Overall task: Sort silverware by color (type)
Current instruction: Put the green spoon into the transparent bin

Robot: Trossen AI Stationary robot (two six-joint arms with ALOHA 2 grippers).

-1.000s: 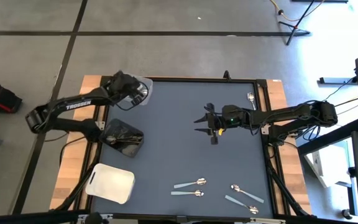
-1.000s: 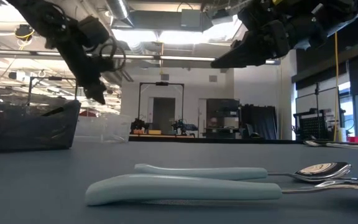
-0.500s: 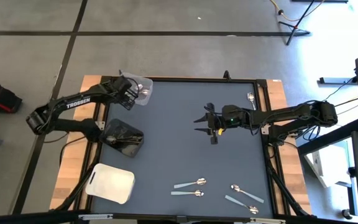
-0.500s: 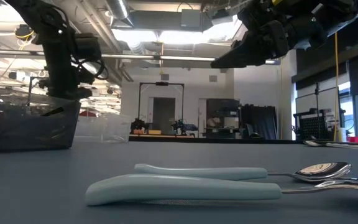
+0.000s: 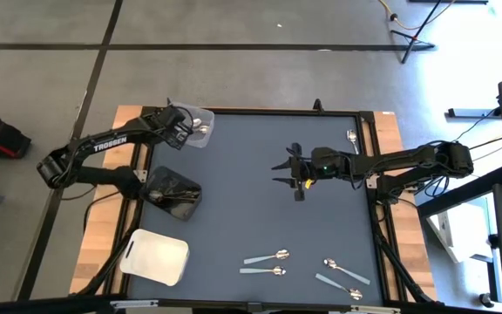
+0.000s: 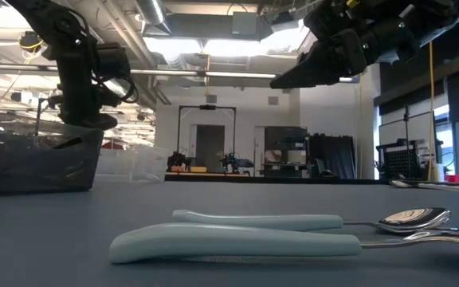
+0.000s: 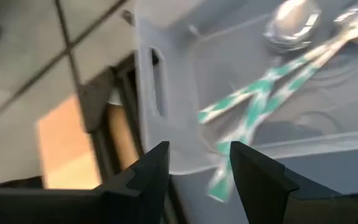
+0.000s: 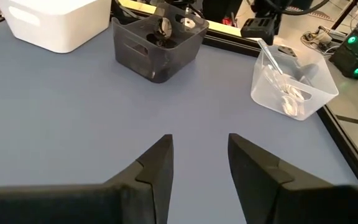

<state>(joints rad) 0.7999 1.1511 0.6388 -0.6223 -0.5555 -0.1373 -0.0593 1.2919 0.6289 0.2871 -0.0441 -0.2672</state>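
Several spoons with pale blue handles lie near the table's near edge [image 5: 267,257] [image 5: 345,267], close in the low view [image 6: 237,235]. One more spoon [image 5: 352,138] lies at the far right. The clear tub [image 5: 200,126] holds spoons with green-and-white handles [image 7: 260,87]. The dark tub [image 5: 172,192] holds dark utensils. My left gripper [image 7: 199,168] is open, pointing down at the clear tub's left rim [image 5: 186,133]. My right gripper [image 5: 288,167] hovers open above the table's middle [image 8: 199,162]. My left gripper has a green-and-white spoon handle [image 7: 219,180] showing in the gap between its open fingers, at the clear tub's rim. I cannot tell whether either finger touches it.
A white rounded tray [image 5: 153,255] sits at the near left corner, the dark tub [image 8: 160,46] beyond it and the clear tub [image 8: 294,87] at the far left corner. Bare grey mat [image 5: 251,201] spans the middle of the table.
My left gripper has drawn back from over the clear tub toward the table's left edge and turned to point more steeply down; the tub's inside with its spoons shows again. It is still moving.
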